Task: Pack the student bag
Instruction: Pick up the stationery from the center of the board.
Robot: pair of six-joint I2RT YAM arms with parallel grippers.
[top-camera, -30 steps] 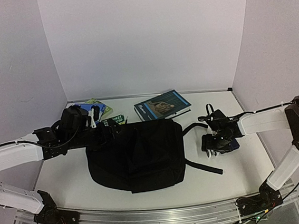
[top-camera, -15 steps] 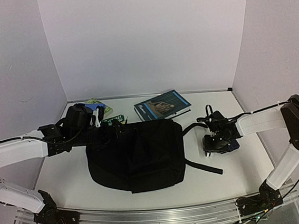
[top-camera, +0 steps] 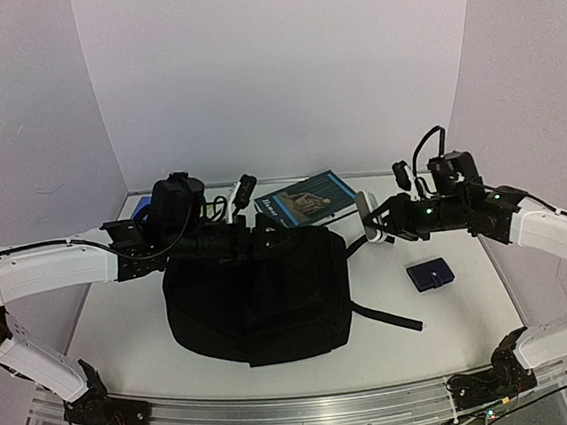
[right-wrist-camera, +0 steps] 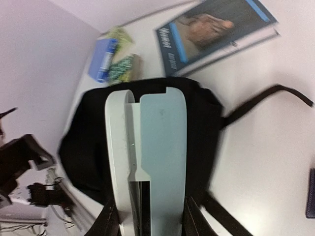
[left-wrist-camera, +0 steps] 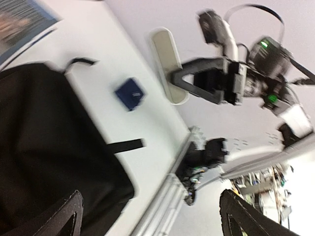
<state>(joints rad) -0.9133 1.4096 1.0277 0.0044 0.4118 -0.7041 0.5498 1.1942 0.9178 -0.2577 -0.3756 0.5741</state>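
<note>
The student bag (top-camera: 256,295) lies flat mid-table, a large black backpack, with two straps (top-camera: 386,316) trailing to its right. My right gripper (top-camera: 376,218) hangs above the table right of the bag, shut on a long white and pale-blue case (top-camera: 366,214). In the right wrist view that case (right-wrist-camera: 147,152) stands between the fingers (right-wrist-camera: 191,216), with the bag (right-wrist-camera: 83,142) beneath it. My left gripper (top-camera: 253,211) hovers over the bag's far edge, open and holding nothing; its view shows the bag (left-wrist-camera: 44,147) and the held case (left-wrist-camera: 167,64).
A small dark-blue pouch (top-camera: 430,275) lies right of the bag. A blue book (top-camera: 307,198) rests behind the bag by the back wall. In the right wrist view, blue and green packets (right-wrist-camera: 110,61) sit at the far left corner. Walls close three sides.
My right gripper closed on the case beside the pouch, then lifted it up and back toward the bag. My left arm swung right along the bag's far edge and rose.
</note>
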